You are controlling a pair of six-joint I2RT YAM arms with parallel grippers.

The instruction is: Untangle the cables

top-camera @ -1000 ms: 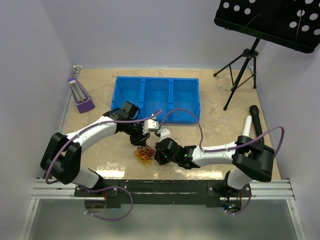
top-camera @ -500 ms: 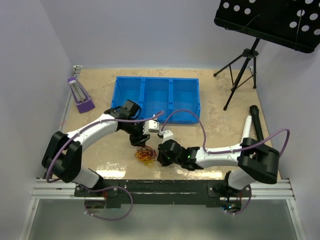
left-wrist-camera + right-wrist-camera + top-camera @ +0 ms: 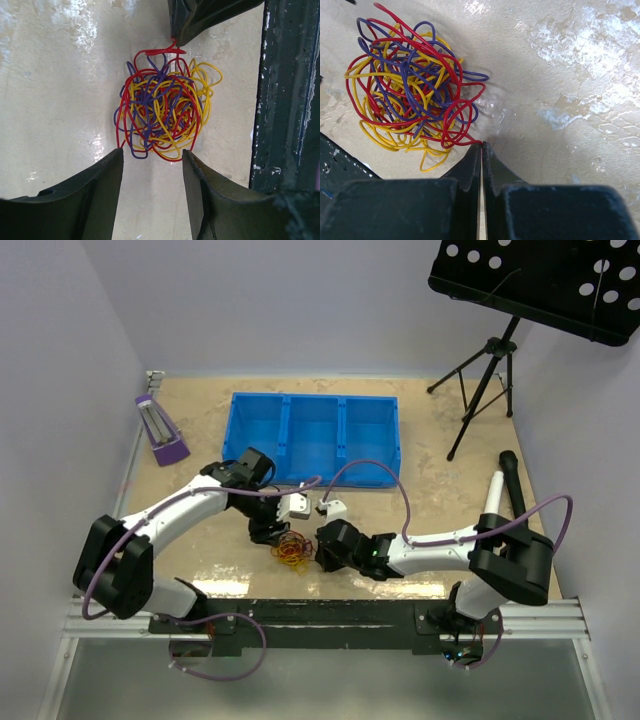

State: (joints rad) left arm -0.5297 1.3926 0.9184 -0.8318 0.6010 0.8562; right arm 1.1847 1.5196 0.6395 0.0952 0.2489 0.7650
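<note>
Pale walls [image 3: 300, 300] enclose a beige tabletop [image 3: 425, 445], a black music stand [image 3: 540, 282] behind right

One clump of cables [image 3: 291, 549] is showing three wire colours on one table [image 3: 430, 470]. One left gripper [image 3: 152, 165] and one right gripper [image 3: 481, 150] are flanking it. One blue bin [image 3: 315, 397] is showing three compartments; one purple object [image 3: 160, 432] and one music stand [image 3: 482, 375] are standing by.

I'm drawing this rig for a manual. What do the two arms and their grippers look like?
Both the left arm and right arm have white tubular links between bulky black joints, with a purple cable looping loosely along each. The left gripper and right gripper have dark, smooth, wedge-shaped fingers. No markings are visible.
</note>
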